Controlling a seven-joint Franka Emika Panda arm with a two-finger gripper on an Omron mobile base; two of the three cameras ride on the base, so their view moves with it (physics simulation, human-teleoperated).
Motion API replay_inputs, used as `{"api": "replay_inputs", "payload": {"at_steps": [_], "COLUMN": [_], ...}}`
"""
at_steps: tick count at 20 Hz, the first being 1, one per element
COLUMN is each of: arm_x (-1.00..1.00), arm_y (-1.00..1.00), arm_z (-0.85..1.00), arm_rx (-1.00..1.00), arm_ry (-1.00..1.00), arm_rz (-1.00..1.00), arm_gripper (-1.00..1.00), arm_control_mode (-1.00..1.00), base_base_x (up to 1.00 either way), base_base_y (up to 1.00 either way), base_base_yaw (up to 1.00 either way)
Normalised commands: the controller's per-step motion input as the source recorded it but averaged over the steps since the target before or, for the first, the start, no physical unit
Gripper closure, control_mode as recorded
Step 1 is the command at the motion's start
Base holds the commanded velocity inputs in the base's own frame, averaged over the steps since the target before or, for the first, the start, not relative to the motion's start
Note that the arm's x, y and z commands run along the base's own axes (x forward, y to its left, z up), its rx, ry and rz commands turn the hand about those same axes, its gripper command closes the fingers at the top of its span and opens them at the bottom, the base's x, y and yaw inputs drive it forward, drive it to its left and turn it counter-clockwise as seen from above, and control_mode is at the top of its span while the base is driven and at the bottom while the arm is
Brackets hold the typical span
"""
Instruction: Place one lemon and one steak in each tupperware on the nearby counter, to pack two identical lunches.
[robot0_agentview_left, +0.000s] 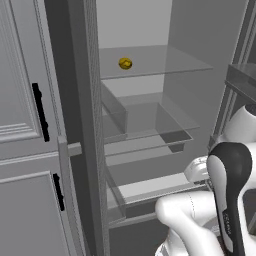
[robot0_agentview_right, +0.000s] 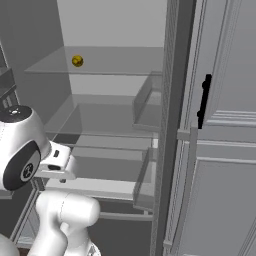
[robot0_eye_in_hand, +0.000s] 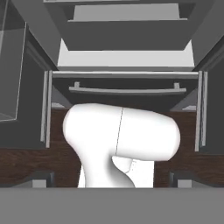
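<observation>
One lemon (robot0_agentview_left: 125, 63), dull yellow with dark marks, lies alone on the upper glass shelf of the open fridge, also seen from the right (robot0_agentview_right: 77, 61). My gripper's white hand (robot0_agentview_left: 198, 170) hangs low in front of the fridge's lower shelves, well below the lemon, and shows from the other side too (robot0_agentview_right: 58, 161). Its fingers are hidden, so I cannot tell whether they are open or shut. The other lemon, the steaks, the tupperwares and the counter are out of view.
Glass shelves (robot0_agentview_left: 150, 120) and a clear bin fill the fridge interior. A bottom drawer with a bar handle (robot0_eye_in_hand: 124, 91) sits below the hand. Grey panelled cabinet doors with black handles (robot0_agentview_left: 40, 112) (robot0_agentview_right: 204, 100) flank the fridge opening.
</observation>
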Motion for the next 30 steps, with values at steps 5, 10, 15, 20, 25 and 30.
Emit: {"api": "replay_inputs", "payload": {"at_steps": [5, 10, 15, 20, 25, 30], "arm_x": [-0.03, -0.02, 0.37, 0.96, 1.0, 1.0], "arm_y": [0.0, 0.0, 0.07, 0.26, 0.19, 0.23], "arm_z": [0.01, 0.21, 0.71, 1.0, 0.84, 0.5], "arm_rx": [0.0, 0.0, -0.01, 0.02, 0.04, 0.01], "arm_ry": [-0.11, -0.63, -0.42, -0.15, -0.05, -0.06], "arm_rz": [0.0, 0.04, 0.02, 0.0, 0.0, 0.0], "arm_gripper": [-1.0, -1.0, -1.0, -1.0, -1.0, -1.0], "arm_control_mode": [-1.0, -1.0, -1.0, -1.0, -1.0, -1.0], "base_base_x": [0.04, 0.0, 0.0, 0.0, 0.0, 0.0], "base_base_y": [0.0, 0.0, 0.0, 0.0, 0.0, 0.0], "base_base_yaw": [0.0, 0.0, 0.0, 0.0, 0.0, 0.0]}}
